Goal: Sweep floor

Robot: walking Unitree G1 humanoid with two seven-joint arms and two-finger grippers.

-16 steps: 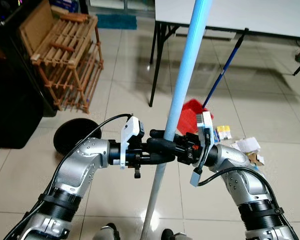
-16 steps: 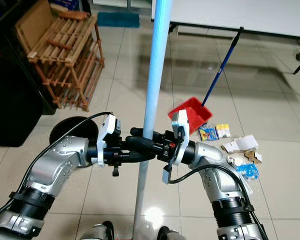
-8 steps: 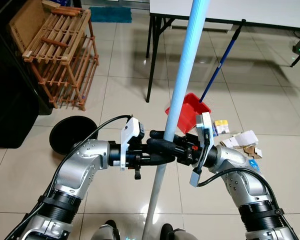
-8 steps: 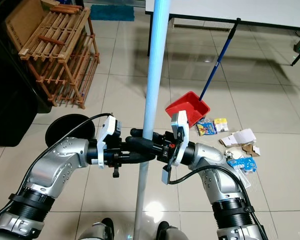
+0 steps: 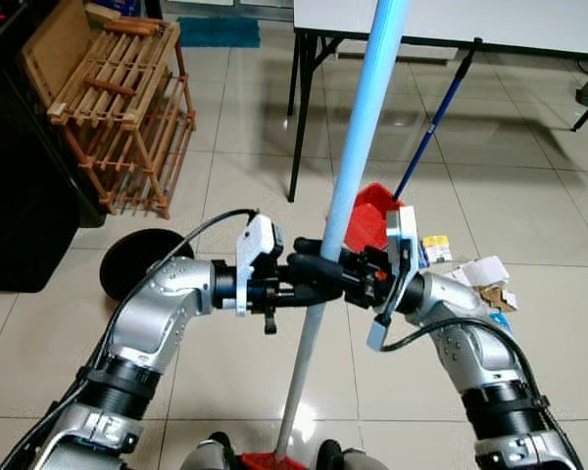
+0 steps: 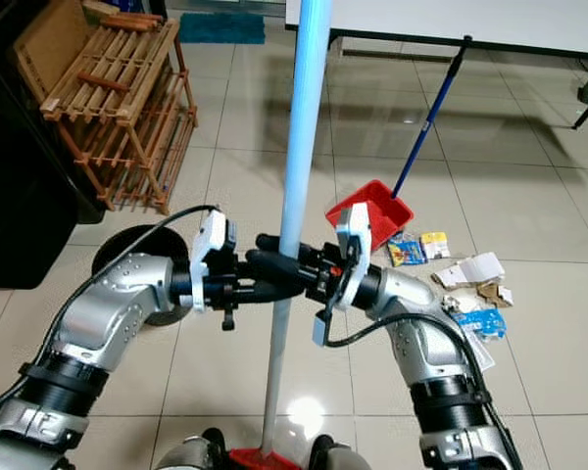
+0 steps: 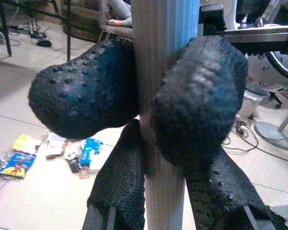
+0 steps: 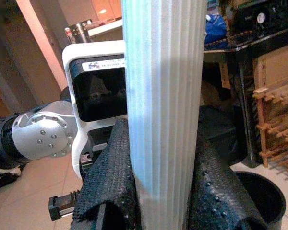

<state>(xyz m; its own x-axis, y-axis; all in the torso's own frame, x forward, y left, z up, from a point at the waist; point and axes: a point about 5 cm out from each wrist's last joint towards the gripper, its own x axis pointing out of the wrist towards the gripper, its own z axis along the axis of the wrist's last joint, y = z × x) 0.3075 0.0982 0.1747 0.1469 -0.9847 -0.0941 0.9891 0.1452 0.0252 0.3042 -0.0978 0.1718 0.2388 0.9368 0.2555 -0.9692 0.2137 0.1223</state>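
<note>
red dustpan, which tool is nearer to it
Right. The right tool grips the broom pole from the side of the red dustpan; the left tool grips it from the far side.

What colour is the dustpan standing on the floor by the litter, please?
The dustpan is red, with a blue handle; the right eye view shows it best.

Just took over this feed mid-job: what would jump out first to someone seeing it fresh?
The tall pale blue broom handle, standing nearly upright in the centre, clamped from both sides by the left hand and right hand. Beyond it, a red dustpan sits on the tiles near the table, with scattered wrappers and cardboard scraps to the robot's right.
</note>
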